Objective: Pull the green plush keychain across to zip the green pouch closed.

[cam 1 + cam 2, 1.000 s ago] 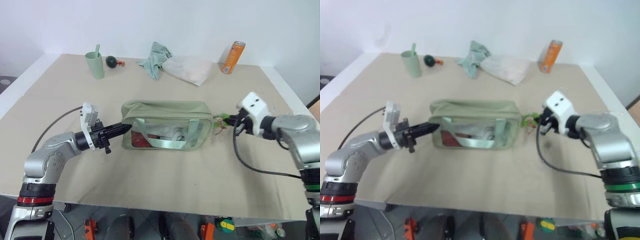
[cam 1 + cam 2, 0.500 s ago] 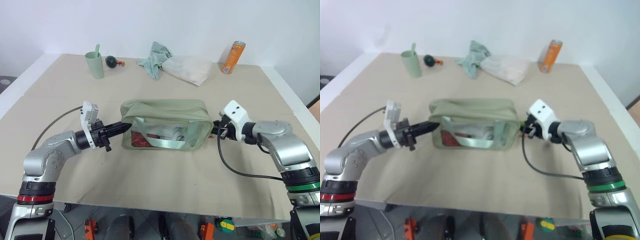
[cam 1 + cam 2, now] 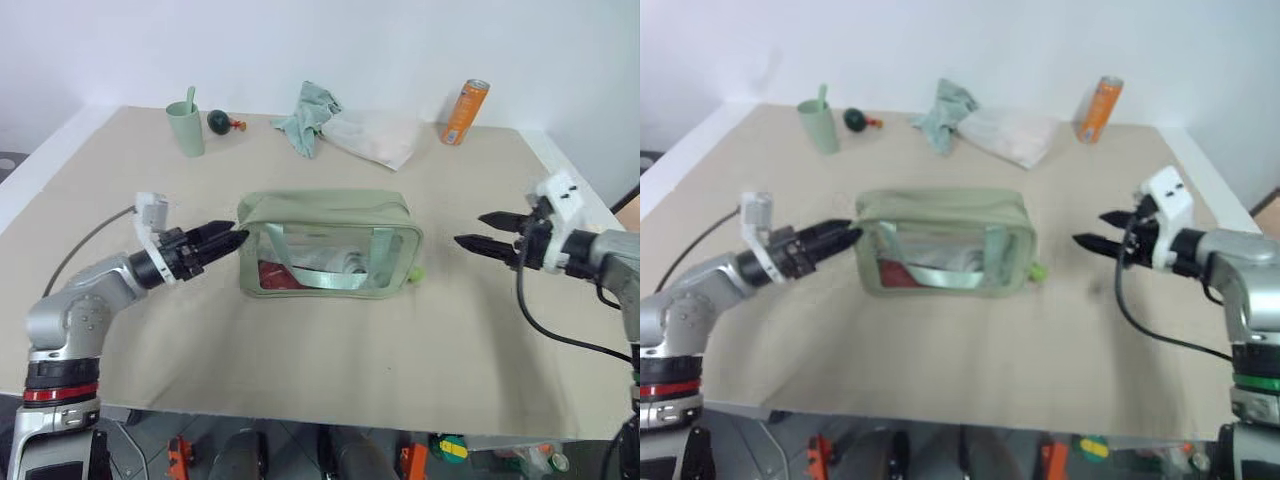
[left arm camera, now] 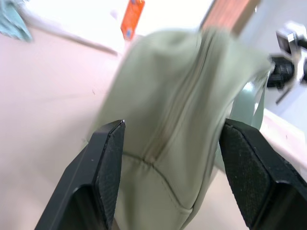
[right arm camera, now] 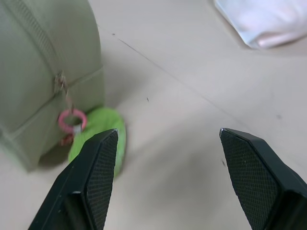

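Note:
The green pouch [image 3: 330, 245] stands mid-table, its zip line running shut along the top in the left wrist view [image 4: 182, 96]. The green plush keychain [image 3: 415, 274] lies on the table against the pouch's right end, hanging from the zipper pull by a pink ring [image 5: 71, 120]. My left gripper [image 3: 232, 236] is open, its fingers on either side of the pouch's left end. My right gripper [image 3: 470, 229] is open and empty, a short way right of the keychain [image 5: 98, 136] and pointing at it.
Along the far edge stand a pale green cup with a spoon [image 3: 187, 128], a dark green round toy [image 3: 222, 122], a pale green cloth [image 3: 315, 118], a white bag [image 3: 375, 138] and an orange can [image 3: 467, 112]. The table's right edge [image 3: 570, 190] is close behind my right gripper.
Both grippers have opened. The right one let go of the keychain and drew back to the right and up; the keychain dropped beside the pouch. The left one shifted slightly left.

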Controlling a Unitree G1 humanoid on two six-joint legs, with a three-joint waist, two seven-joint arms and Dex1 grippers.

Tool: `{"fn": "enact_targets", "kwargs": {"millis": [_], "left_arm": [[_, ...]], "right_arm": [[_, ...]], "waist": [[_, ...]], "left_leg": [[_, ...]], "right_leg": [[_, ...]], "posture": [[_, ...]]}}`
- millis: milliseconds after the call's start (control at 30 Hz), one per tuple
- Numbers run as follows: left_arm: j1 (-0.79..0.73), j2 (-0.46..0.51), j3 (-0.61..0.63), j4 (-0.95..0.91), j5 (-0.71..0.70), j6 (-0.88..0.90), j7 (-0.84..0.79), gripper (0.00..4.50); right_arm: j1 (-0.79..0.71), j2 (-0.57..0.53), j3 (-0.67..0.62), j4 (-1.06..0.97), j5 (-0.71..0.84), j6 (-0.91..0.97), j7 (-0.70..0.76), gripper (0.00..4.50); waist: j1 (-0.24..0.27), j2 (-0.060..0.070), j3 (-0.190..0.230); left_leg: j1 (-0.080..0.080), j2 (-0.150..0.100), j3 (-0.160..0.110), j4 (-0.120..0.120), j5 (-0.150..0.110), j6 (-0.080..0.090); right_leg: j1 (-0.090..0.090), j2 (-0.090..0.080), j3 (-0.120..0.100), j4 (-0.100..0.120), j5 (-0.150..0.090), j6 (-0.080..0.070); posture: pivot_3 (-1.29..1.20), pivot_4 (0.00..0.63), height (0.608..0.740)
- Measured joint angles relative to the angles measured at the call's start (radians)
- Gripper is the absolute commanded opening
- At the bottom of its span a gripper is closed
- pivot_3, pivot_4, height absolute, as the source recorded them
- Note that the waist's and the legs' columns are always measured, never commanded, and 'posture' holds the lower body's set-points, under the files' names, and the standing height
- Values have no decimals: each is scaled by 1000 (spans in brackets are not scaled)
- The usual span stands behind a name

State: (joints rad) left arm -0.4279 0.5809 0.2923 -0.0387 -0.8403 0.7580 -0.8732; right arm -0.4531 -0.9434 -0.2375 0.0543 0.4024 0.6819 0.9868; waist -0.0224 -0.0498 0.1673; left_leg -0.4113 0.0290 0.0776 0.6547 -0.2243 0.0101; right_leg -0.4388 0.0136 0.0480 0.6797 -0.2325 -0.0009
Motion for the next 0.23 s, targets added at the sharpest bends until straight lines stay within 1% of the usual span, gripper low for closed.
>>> {"fn": "enact_targets", "kwargs": {"millis": [67,133,167,200,233], "left_arm": [[15,35,70,-9,-45,19,4,3115],[98,101,163,1,-66,28,0,3115],[160,136,227,35,-64,33,1,3115],[173,140,243,47,-63,34,1,3115],[207,150,258,58,-62,30,-8,3115]], "right_arm": [[36,-6,-47,4,34,14,28,3492],[122,-23,-135,-34,90,41,64,3492],[181,-38,-184,-69,117,61,82,3492],[192,-39,-195,-76,125,65,85,3492],[230,-39,-215,-135,147,73,88,3492]], "waist": [[-5,0,0],[-13,1,0],[-16,1,0],[-17,1,0],[-16,1,0]], "left_leg": [[1,0,1,0,0,0],[2,1,1,-3,0,0],[3,1,1,-4,0,0],[3,1,0,-4,0,0],[3,1,0,-3,0,-1]], "right_leg": [[0,0,0,0,0,0],[0,0,0,0,-2,-1],[0,0,0,1,-3,-1],[1,0,-1,1,-3,-1],[1,0,-3,1,-3,-1]], "posture": [[0,150,740],[0,150,740],[0,150,740],[0,150,740],[0,150,740]]}}
